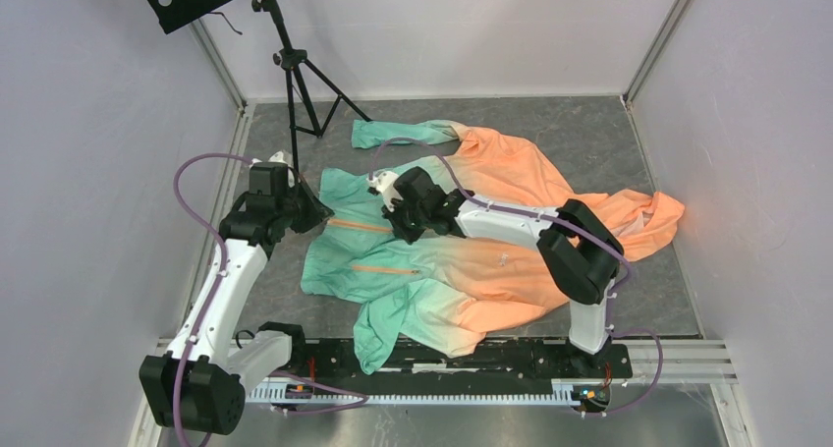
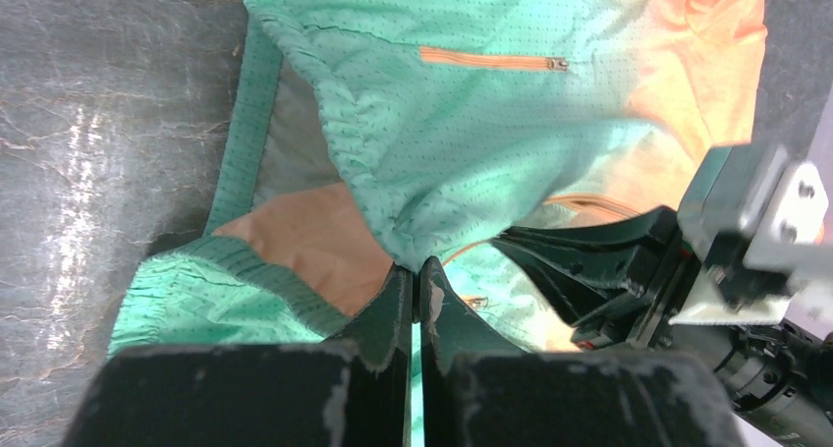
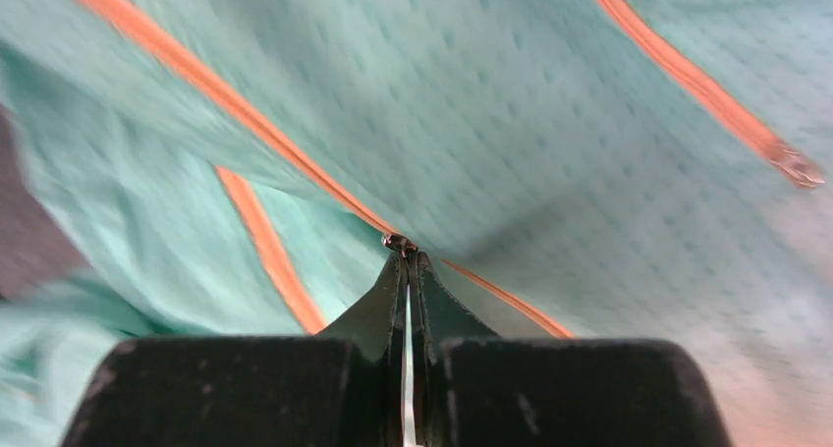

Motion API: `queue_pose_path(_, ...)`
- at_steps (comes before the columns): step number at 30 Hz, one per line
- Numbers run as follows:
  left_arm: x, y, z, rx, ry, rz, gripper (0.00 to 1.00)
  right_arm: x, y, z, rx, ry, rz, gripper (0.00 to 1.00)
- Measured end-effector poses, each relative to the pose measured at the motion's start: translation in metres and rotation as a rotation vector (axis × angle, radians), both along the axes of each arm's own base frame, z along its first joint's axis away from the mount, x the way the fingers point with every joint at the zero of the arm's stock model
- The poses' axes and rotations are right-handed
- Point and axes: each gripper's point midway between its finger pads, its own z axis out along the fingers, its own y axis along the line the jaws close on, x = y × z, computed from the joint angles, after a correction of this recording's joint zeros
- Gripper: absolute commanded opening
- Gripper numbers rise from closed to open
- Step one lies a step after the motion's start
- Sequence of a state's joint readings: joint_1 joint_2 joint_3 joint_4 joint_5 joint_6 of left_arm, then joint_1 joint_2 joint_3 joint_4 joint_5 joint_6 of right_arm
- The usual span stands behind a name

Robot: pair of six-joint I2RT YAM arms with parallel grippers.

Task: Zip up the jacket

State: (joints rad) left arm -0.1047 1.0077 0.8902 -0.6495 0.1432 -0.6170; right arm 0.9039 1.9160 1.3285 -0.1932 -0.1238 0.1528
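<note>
Thin perforated windbreaker jacket [image 1: 491, 162], shading from mint green to peach orange, spread crumpled on the grey marbled table mat [image 1: 589, 133] between the two arms. Its sleeves are flung outward and its ribbed, gathered hem faces the left arm. The left gripper [image 2: 415, 280] has its black fingers together, clamped on a puckered fold of the mint hem, beside a patch of peach lining. The right gripper [image 3: 408, 270] has its fingers together, tips pinching the small metal zipper pull [image 3: 398, 241] on the orange front zipper [image 3: 246, 118]. An orange pocket zip [image 2: 491, 61] lies flat and closed. A black tripod stand [image 1: 295, 83] rises behind the jacket.
</note>
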Motion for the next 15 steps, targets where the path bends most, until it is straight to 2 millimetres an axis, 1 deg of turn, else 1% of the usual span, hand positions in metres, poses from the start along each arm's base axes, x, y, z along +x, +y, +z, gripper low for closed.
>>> queue_pose_path(1, 0.001, 0.001, 0.000, 0.006, 0.000, 0.006, 0.02, 0.001, -0.010, -0.003, -0.048, -0.030, 0.042, 0.00)
queue_pose_path(3, 0.002, 0.004, -0.002, 0.020, 0.003, 0.019, 0.02, 0.010, -0.039, -0.010, -0.172, -0.101, 0.120, 0.00)
queue_pose_path(5, 0.004, 0.007, -0.005, 0.034, 0.009, 0.032, 0.02, 0.024, -0.081, -0.022, -0.311, -0.138, 0.147, 0.00)
queue_pose_path(6, 0.006, 0.010, -0.008, 0.049, 0.013, 0.044, 0.02, 0.031, -0.106, -0.028, -0.371, -0.140, 0.140, 0.00)
queue_pose_path(8, 0.009, 0.017, -0.011, 0.080, 0.018, 0.073, 0.02, 0.046, -0.173, -0.041, -0.480, -0.111, 0.086, 0.00)
queue_pose_path(9, 0.010, 0.021, -0.012, 0.098, 0.017, 0.091, 0.02, 0.051, -0.202, -0.044, -0.517, -0.099, 0.052, 0.00)
queue_pose_path(11, 0.013, 0.028, -0.014, 0.126, 0.009, 0.122, 0.02, 0.051, -0.265, -0.045, -0.603, -0.080, -0.027, 0.00)
queue_pose_path(12, 0.013, 0.031, -0.016, 0.138, 0.008, 0.134, 0.02, 0.048, -0.286, -0.044, -0.638, -0.074, -0.057, 0.00)
queue_pose_path(13, 0.013, 0.034, -0.018, 0.149, 0.009, 0.146, 0.02, 0.044, -0.314, -0.043, -0.682, -0.070, -0.095, 0.00)
queue_pose_path(15, 0.012, 0.039, -0.025, 0.169, 0.020, 0.162, 0.02, 0.036, -0.353, -0.042, -0.761, -0.061, -0.155, 0.00)
